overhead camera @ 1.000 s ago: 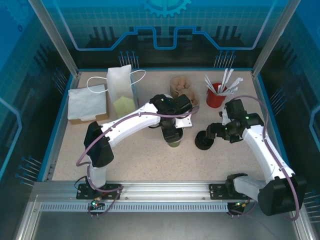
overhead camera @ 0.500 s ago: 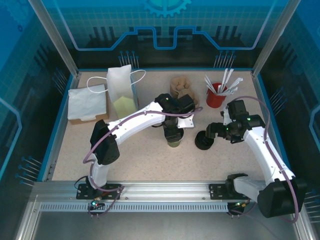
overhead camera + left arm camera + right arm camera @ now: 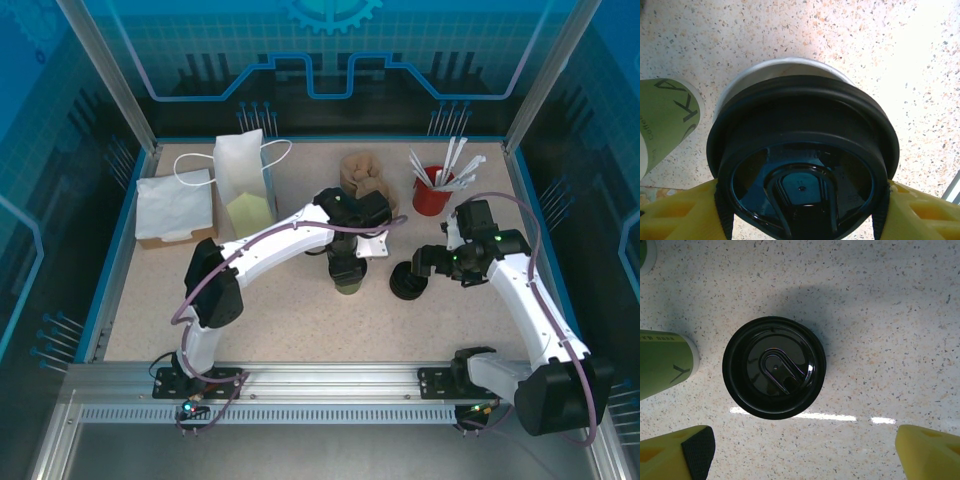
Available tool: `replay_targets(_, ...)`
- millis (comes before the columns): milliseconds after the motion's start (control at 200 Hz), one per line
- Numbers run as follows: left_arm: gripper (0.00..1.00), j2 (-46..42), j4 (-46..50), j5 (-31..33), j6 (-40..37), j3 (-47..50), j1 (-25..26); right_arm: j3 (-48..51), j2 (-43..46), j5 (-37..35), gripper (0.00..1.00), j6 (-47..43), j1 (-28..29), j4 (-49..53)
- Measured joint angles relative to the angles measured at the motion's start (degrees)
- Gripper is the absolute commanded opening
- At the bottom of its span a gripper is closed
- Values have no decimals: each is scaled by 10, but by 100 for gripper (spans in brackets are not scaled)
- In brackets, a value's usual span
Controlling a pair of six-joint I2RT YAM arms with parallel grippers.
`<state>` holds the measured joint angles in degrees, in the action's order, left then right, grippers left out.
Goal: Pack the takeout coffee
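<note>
The takeout coffee [image 3: 805, 130] stands near the middle of the surface [image 3: 280, 320]. The left fingers [image 3: 347, 270] are closed on a loose black lid, held over the open cup. In the left wrist view a dark pad presses each side of the lid, and a pale cup rim shows just past the lid's far edge. The lid is not yet seated. The right fingers [image 3: 420, 268] are spread wide and hold nothing. They hang over the stack of black lids [image 3: 774, 367], which sits just to the right of the coffee.

We judge the step in hand to be setting the black lid down onto the cup, before the coffee goes to the white paper bag [image 3: 245, 185] standing toward the far-left corner. The hold is on the lid alone, so we would first seat the lid and then move the grip to the cup wall, since a lid can pop free under the cup's weight. We would then raise it straight up and keep it upright all the way. The travel to the left should be slow, and high enough to pass over the bag's rim and handles. We would lower the cup until its base rests inside the bag, and only then let go. The right arm is best left where it is, clear of that path.
</note>
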<state>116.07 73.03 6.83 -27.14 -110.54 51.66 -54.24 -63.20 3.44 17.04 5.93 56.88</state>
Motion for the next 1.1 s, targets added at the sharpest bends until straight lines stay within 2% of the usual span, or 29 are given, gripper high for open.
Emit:
replay_targets(435, 73, 12, 1, 0, 0, -7, 0, 5, 3, 2, 95, -2, 0, -1)
replay_targets(1101, 78, 22, -9, 0, 0, -36, 0, 14, 3, 15, 95, -2, 0, -10)
